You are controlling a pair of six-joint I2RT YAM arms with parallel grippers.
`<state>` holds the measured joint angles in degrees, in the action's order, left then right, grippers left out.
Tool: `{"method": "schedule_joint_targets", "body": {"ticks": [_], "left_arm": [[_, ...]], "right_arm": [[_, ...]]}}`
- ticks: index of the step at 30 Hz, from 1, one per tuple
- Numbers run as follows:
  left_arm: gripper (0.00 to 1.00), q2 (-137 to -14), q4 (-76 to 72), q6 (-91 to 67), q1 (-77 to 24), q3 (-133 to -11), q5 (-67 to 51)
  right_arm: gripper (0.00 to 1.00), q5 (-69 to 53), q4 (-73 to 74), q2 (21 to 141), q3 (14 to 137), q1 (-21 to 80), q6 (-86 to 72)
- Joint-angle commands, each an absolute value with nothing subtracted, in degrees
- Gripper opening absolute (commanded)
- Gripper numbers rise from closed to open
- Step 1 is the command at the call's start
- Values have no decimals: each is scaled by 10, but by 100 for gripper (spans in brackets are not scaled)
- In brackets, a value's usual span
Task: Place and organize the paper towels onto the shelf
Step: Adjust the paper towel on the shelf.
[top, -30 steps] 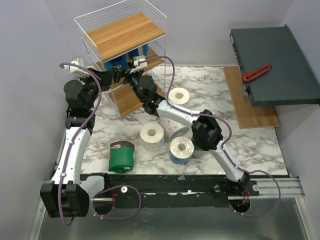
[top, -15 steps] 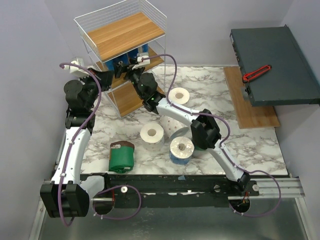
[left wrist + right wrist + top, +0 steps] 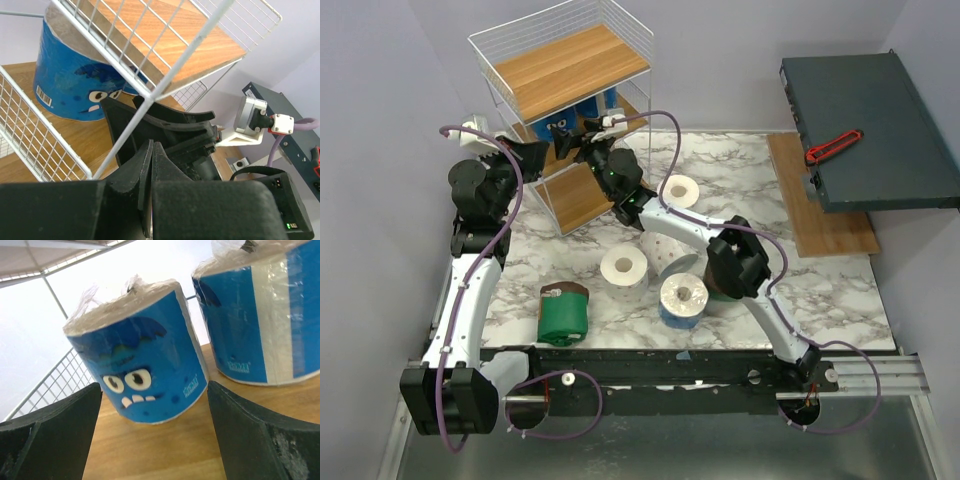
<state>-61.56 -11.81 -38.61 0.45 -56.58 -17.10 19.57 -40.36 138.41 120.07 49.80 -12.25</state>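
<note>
Hovering wide open, right hand (image 3: 154, 385) has nothing in it. Its fingers are spread either side of a blue roll (image 3: 137, 370) that sits just ahead of the tips, no contact as far as I can tell. That roll stands upright on the middle board of the shelf (image 3: 570, 60), angry cartoon face to the camera, clear wrap bunched on top. It's near a second blue roll (image 3: 250, 315) on its right, w/ a gap between. Left hand (image 3: 151, 160) is pinched fully shut, empty, parked at the shelf's wire front, close by the right hand.

Step, my read: drop-off on the shelf, roll already down. Next up, back the right hand straight out w/o clipping wire or nudging the roll, then fetch more. Plenty waiting on the bench (image 3: 770, 170): white roll (image 3: 624, 266), far white roll (image 3: 677, 191), blue-and-white roll (image 3: 682, 298), and green roll (image 3: 563, 312) lying on its side. Another is half hidden under the right arm.
</note>
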Motion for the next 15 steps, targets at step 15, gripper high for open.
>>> {"method": "schedule_joint_targets", "body": {"ticks": [15], "left_arm": [[0, -603, -131, -416, 2, -562, -139]], "right_arm": [[66, 109, -417, 1292, 1042, 511, -85]]}}
